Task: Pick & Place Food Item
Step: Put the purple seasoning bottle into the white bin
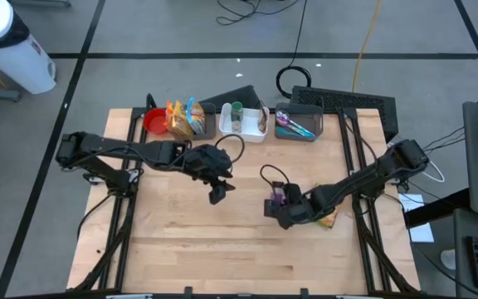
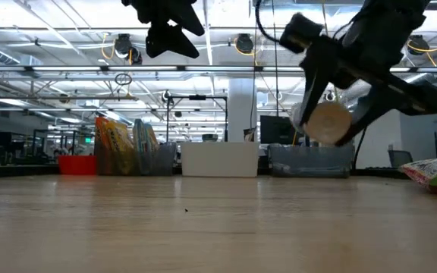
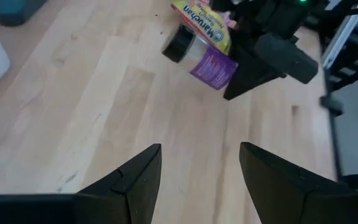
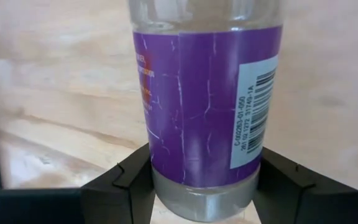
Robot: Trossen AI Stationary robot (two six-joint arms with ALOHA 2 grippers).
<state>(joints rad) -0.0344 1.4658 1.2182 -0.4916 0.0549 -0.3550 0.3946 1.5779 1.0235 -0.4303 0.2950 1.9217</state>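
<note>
purple-label bottle | clamped by right end effector, lifted | left end effector open

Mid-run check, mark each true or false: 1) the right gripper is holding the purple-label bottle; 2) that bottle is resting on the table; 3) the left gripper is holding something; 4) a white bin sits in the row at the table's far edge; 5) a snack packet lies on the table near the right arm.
1) True. The right gripper is shut on the purple-label bottle, a finger on each side.
2) False. In the low view the bottle hangs clear above the table.
3) False. The left gripper is open and empty, raised above the wood.
4) True. The white bin stands between the other containers.
5) True. The snack packet lies flat on the wood.
</note>
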